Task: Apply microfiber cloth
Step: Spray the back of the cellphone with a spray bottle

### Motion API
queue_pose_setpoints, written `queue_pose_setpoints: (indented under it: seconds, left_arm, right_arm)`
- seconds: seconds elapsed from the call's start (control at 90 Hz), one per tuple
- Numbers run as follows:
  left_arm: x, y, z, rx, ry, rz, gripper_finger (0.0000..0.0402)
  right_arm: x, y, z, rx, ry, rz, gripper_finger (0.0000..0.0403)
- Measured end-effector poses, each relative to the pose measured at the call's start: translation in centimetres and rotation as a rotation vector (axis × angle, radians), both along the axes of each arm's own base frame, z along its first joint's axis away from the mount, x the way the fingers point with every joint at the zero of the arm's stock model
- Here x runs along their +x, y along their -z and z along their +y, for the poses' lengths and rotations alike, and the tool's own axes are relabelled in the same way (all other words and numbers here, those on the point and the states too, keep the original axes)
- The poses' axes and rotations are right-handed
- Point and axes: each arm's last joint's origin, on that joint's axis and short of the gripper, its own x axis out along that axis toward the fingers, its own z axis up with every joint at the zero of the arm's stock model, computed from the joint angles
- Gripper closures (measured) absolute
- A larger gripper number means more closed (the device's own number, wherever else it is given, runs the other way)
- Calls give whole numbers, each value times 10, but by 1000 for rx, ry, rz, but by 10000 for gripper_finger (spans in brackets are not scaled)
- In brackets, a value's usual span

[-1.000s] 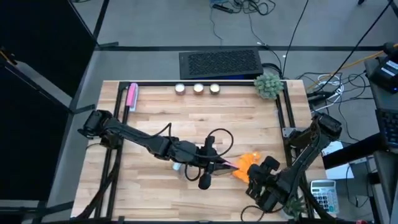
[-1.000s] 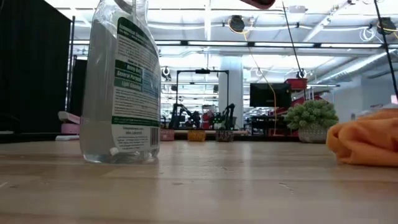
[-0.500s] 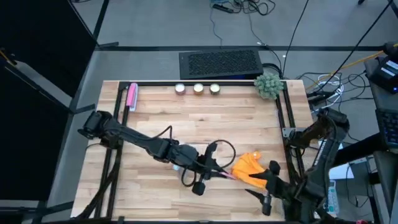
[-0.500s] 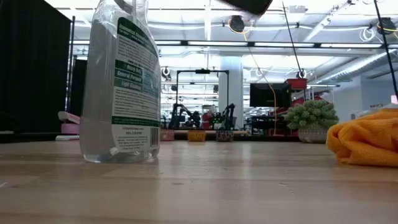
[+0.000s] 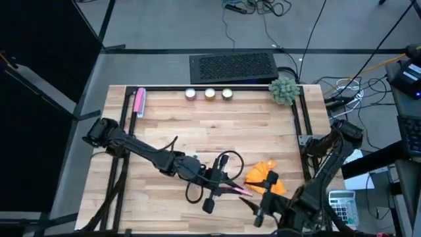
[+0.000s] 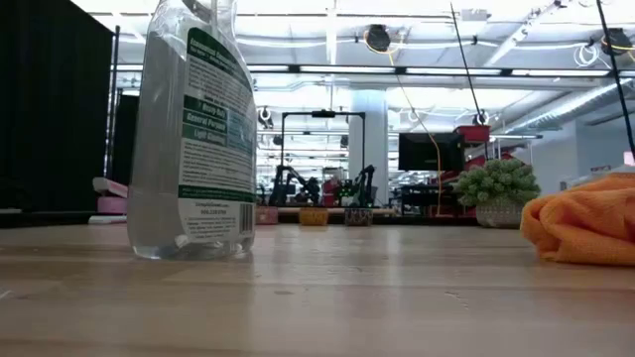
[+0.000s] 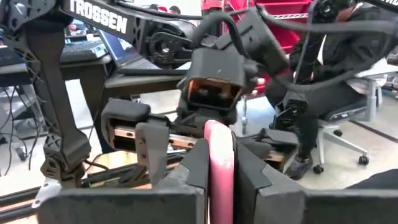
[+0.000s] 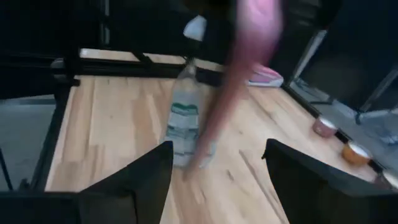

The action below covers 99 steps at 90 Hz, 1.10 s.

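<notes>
The orange microfiber cloth (image 5: pixel 266 176) lies bunched on the table at the near right and also shows in the low view (image 6: pixel 583 226). My left gripper (image 5: pixel 223 186) reaches from the left to just left of the cloth and is shut on a thin pink stick-shaped object (image 7: pixel 219 146). My right gripper (image 5: pixel 258 209) stands open at the near edge, just in front of the cloth. It faces the left gripper, and the blurred pink object (image 8: pixel 239 74) shows ahead of it, not between its fingers (image 8: pixel 140 180). My left gripper pinches the pink object's narrow edge (image 7: pixel 219 163) between its two fingers. The fingers come roughly level from the table's left. The object sticks out past the fingertips toward the table's right (image 5: pixel 242 191) and is held clear of the table.
A clear spray bottle (image 6: pixel 193 129) stands upright on the table near the left arm, also in the right wrist view (image 8: pixel 183 127). Along the far edge are three small cups (image 5: pixel 209 93), a potted plant (image 5: pixel 283 90) and a pink item (image 5: pixel 139 101).
My right gripper has drawn off the cloth toward the near edge and then toward the left. The cloth, which it stood over a second ago, now lies uncovered. My left gripper has gone slightly toward the near edge with the pink object.
</notes>
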Motion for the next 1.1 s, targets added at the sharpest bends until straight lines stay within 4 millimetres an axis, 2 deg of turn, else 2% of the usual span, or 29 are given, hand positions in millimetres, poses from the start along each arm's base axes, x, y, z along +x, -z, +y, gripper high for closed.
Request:
queue_pose_setpoints:
  seconds: [0.089, 0.211, 0.3, 0.467, 0.5, 0.767, 0.978, 1.1]
  left_arm:
    - [0, 1, 0, 5, 0, 10, 390]
    - [0, 1, 0, 7, 0, 12, 390]
    - [0, 1, 0, 5, 0, 8, 390]
    - [0, 1, 1, 6, -4, 13, 387]
    - [0, 1, 1, 8, -1, 9, 384]
    - [-4, 2, 2, 11, -3, 71, 345]
    - [-22, -13, 12, 8, -38, 160, 324]
    - [-32, -28, 19, -98, -70, 177, 323]
  right_arm:
    - [7, -2, -2, 16, -4, -4, 180]
    - [11, 0, -4, 49, -51, 44, 218]
    - [12, 0, -5, 48, -43, 40, 263]
    - [16, 0, -10, 33, -28, 46, 374]
    - [17, 0, -11, 33, -20, 45, 384]
    - [8, 5, -8, -40, -35, 88, 389]
    - [-7, 6, -2, -133, -49, 107, 389]
    - [-11, 8, 0, -263, -101, 167, 390]
